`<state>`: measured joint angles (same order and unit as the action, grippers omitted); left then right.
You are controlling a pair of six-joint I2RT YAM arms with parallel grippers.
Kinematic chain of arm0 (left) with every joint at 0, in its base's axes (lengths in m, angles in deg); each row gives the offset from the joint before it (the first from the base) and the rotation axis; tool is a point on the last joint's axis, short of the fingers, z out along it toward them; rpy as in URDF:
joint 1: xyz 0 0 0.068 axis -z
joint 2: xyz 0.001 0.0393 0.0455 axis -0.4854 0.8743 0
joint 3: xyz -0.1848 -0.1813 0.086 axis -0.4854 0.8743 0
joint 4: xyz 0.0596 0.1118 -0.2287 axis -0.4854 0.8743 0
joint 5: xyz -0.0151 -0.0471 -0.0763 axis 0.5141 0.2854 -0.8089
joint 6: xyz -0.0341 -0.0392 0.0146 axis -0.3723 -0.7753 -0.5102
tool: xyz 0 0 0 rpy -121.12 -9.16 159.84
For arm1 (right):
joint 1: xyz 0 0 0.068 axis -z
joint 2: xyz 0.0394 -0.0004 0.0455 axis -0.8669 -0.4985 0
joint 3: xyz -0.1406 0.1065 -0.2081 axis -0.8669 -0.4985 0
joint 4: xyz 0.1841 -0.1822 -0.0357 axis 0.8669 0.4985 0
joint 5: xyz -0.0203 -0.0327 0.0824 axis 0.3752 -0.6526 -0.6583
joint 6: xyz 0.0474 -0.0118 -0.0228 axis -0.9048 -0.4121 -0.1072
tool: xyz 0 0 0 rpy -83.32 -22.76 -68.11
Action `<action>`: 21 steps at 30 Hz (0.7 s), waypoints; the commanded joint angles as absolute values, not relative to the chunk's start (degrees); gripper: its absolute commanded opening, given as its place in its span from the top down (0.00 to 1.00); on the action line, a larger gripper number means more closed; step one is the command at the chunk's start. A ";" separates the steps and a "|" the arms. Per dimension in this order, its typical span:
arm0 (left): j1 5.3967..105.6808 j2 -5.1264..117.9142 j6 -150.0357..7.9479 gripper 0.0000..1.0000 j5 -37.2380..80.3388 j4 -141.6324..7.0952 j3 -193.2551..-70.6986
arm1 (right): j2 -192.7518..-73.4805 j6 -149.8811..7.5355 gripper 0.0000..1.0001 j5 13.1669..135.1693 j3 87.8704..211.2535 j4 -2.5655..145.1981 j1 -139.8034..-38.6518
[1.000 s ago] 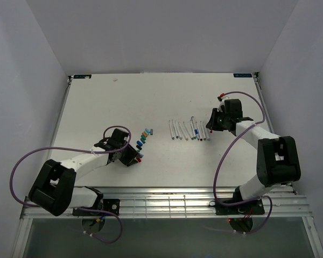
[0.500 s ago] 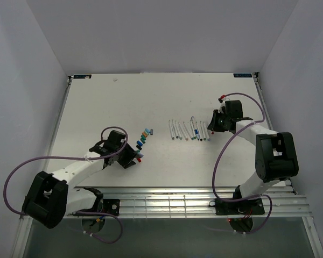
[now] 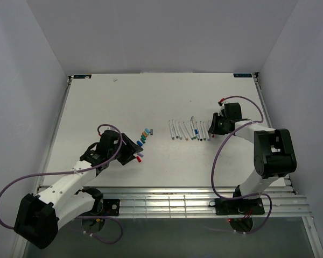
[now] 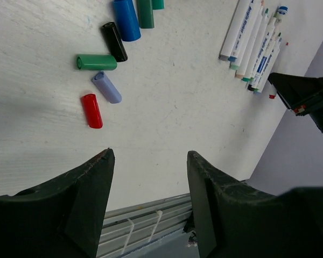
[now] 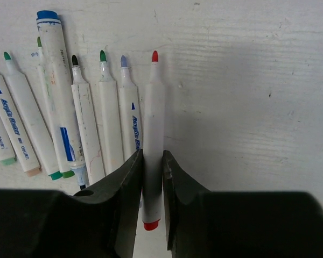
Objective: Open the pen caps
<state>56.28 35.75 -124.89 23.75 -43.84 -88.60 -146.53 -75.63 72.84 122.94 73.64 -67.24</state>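
The right gripper [image 5: 152, 161] has its fingers [image 5: 130, 183] clamped on the white barrel of a red-tipped pen [image 5: 153, 107]. That pen is held just above the table [image 5: 247, 107] at the right end of the row of pens [image 5: 110, 123], just beside a lilac-tipped one. Across the table, the left gripper [image 4: 149, 156] hangs with its fingers [image 4: 94, 183] spread wide and nothing between them. Just beyond them lie the loose pen caps [image 3: 142, 141]: a red cap [image 4: 91, 110] nearest, a lilac cap [image 4: 106, 87] just beside it, then a green cap [image 4: 97, 62], a black cap [image 4: 114, 42] and a blue cap [image 4: 126, 19], all well apart from the row of pens
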 commanded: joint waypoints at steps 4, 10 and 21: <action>56.55 34.69 -123.62 0.32 19.01 -49.52 -86.79 | -148.10 -74.73 0.66 73.55 122.18 72.83 -67.04; 56.55 33.55 -122.84 0.31 19.26 -49.35 -87.14 | -147.49 -74.55 0.56 73.46 121.83 72.74 -66.96; 56.55 33.02 -120.64 0.26 20.23 -49.43 -88.72 | -138.27 -76.66 0.36 74.95 119.11 75.20 -67.22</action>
